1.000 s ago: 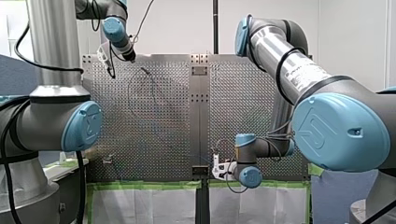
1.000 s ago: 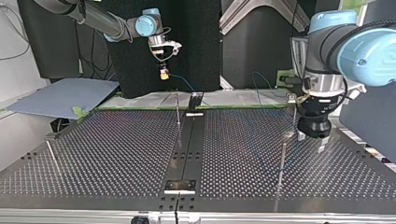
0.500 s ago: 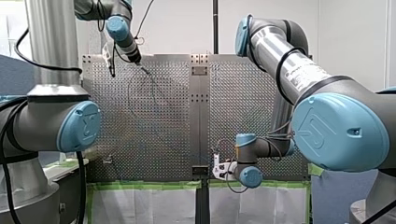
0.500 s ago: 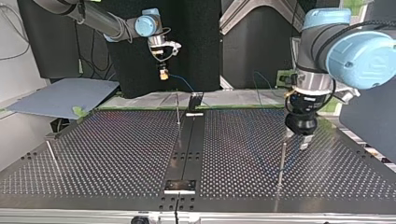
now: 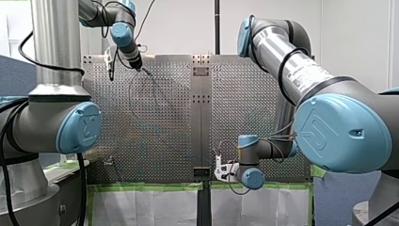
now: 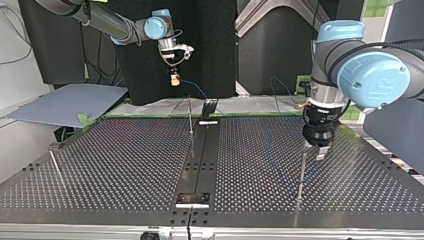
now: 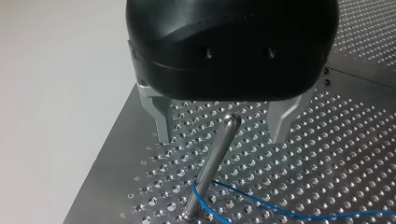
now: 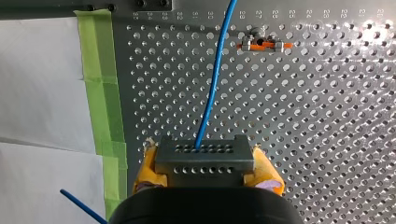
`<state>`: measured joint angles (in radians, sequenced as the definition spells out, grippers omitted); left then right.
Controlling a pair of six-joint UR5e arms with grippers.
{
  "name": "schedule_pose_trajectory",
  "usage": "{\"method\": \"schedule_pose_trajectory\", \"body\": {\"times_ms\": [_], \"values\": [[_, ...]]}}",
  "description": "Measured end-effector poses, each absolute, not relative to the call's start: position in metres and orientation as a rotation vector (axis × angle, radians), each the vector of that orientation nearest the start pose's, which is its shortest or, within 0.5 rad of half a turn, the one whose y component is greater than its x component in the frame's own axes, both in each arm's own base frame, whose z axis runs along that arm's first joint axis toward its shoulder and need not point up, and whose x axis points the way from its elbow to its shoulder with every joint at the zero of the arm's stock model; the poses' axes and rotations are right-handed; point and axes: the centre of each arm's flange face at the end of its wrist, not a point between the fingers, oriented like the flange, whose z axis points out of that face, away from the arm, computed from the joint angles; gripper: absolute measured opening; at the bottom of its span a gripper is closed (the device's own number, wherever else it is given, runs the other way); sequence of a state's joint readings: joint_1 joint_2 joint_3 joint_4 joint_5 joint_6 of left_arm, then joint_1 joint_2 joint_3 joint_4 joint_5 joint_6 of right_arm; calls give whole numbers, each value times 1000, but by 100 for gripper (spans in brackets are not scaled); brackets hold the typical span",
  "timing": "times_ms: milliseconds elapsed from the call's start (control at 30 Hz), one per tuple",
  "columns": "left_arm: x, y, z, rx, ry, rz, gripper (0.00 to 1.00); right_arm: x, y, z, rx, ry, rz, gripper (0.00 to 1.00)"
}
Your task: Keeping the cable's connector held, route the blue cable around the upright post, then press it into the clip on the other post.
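Note:
In the left wrist view my left gripper (image 7: 220, 137), black with metal fingers, is open and straddles the top of an upright steel post (image 7: 212, 161). The blue cable (image 7: 261, 205) curves round that post's foot on the plate. In the top view the same left gripper (image 6: 316, 149) hangs just over the post (image 6: 301, 175). My right gripper (image 8: 204, 165) has its yellow pads shut on the grey connector block (image 8: 204, 158), and the cable (image 8: 212, 84) runs out ahead of it. It is held up at the table's far edge in the top view, where the right gripper (image 6: 174, 79) shows.
Ahead of my right gripper a small metal clip with an orange part (image 8: 261, 45) stands on the perforated plate. A thin post (image 6: 190, 117) rises near the centre strip and another (image 6: 56, 167) at the top view's left. Green tape (image 8: 100, 93) edges the plate.
My left gripper has moved toward the top view's left and now stands over the post's top. My right gripper and the connector have stayed where they were.

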<state>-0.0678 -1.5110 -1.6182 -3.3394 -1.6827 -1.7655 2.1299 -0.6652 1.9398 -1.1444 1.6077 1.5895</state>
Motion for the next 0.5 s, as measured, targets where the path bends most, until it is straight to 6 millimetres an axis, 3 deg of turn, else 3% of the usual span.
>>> {"method": "schedule_pose_trajectory", "body": {"times_ms": [500], "values": [[440, -152, 472, -138, 1753, -44, 100, 394, -385, -62, 1695, -1005, 1510, 0]]}}
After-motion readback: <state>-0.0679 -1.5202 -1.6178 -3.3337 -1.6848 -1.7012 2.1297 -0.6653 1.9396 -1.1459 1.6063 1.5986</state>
